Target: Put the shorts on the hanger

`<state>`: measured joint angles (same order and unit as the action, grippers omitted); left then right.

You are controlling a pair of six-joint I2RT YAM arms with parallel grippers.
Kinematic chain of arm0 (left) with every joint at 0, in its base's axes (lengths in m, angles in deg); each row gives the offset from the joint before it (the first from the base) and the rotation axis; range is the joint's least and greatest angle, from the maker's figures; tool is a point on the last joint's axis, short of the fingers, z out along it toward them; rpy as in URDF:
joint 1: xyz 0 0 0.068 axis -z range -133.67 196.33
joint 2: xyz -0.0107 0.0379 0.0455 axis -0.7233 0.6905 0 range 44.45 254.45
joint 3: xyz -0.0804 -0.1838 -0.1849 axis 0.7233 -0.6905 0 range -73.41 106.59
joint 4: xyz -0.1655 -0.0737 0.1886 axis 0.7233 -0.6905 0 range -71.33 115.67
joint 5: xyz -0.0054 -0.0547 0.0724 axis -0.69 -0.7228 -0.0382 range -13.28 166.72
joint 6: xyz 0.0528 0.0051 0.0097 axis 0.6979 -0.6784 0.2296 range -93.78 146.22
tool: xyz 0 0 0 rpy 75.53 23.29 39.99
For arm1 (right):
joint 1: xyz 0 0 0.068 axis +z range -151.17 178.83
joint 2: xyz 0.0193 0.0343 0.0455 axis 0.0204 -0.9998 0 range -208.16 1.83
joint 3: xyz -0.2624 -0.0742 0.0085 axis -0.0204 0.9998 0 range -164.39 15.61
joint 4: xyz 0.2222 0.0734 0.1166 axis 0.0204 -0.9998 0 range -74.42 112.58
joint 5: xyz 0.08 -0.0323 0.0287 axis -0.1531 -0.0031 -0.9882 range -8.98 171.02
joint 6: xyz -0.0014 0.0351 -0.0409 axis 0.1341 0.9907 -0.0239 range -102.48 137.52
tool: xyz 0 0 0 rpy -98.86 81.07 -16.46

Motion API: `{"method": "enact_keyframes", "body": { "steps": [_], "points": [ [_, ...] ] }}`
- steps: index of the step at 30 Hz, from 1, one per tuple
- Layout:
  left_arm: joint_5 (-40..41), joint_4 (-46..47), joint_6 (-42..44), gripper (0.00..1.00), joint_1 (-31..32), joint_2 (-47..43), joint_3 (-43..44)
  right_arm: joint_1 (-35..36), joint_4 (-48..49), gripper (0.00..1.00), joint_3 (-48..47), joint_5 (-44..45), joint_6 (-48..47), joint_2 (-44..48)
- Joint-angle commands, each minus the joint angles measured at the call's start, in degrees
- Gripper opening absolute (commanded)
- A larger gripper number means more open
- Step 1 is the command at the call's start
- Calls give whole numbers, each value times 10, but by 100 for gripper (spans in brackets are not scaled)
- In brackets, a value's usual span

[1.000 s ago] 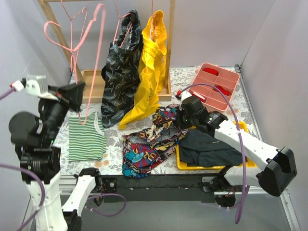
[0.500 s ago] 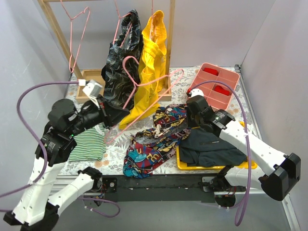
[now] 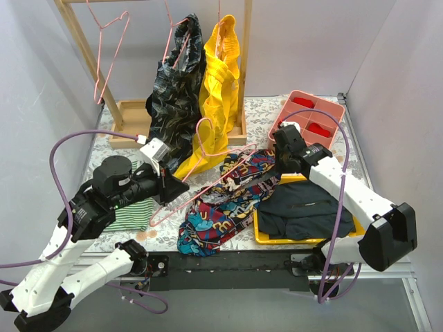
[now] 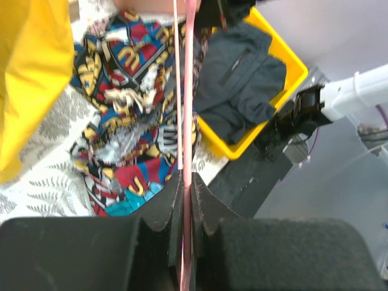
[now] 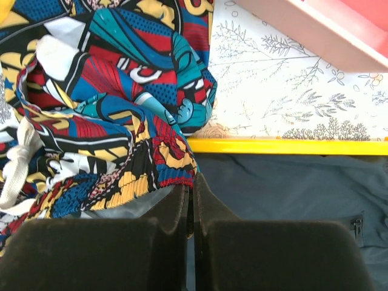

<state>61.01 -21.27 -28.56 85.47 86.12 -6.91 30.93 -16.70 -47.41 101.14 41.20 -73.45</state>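
Observation:
The shorts point(image 3: 220, 206), in a red, blue, yellow and black comic print, lie crumpled on the table between the two arms. My right gripper point(image 3: 275, 173) is shut on their elastic waistband edge point(image 5: 176, 163) at the right end, over the yellow tray's rim. The right wrist view shows the shorts point(image 5: 103, 91) bunched to the left of the right gripper point(image 5: 191, 185). My left gripper point(image 3: 180, 187) is shut on a pink wire hanger point(image 3: 208, 166). The hanger slants low across the shorts' left half, hook up. Between the shut left gripper point(image 4: 187, 182) jaws runs the hanger point(image 4: 188, 91), above the shorts point(image 4: 130, 115).
A wooden rack point(image 3: 83, 48) at the back carries another pink hanger point(image 3: 104, 52), a black-grey garment point(image 3: 173, 104) and a yellow garment point(image 3: 218, 97). A green striped top point(image 3: 128, 214) lies left. The yellow tray point(image 3: 304, 239) holds a dark garment point(image 3: 304, 207). A pink tray point(image 3: 311, 121) stands back right.
The left arm swung down from beside the rack and brought the hanger low over the shorts. The right gripper moved back and right, pulling the waistband with it.

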Motion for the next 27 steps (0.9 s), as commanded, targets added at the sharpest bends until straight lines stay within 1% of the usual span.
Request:
{"method": "enact_keyframes", "body": {
  "steps": [1, 6, 11, 14, 18, 22, 27],
  "points": [
    [-14, -25, 10, 0, 7, -12, -20, -9, 2, 1, -50, -3, -9, -20],
    [-70, -16, 10, 0, 9, 4, -31, -9, -6, 1, -75, -16, -14, -36],
    [-79, -11, 12, 0, 17, 31, -24, 9, -18, 1, -96, -12, -18, -36],
    [-62, -7, 12, 0, 22, 45, -20, 24, -31, 1, -106, 2, -17, -37],
    [-64, 9, 10, 0, 23, 60, -23, 45, -41, 1, -113, 11, -17, -31],
    [-35, 27, 7, 0, 24, 62, -31, 74, -57, 1, -116, 36, -10, -21],
    [-52, 68, -2, 0, 27, 73, -56, 96, -65, 1, -124, 35, -1, -13]
  ]
}}
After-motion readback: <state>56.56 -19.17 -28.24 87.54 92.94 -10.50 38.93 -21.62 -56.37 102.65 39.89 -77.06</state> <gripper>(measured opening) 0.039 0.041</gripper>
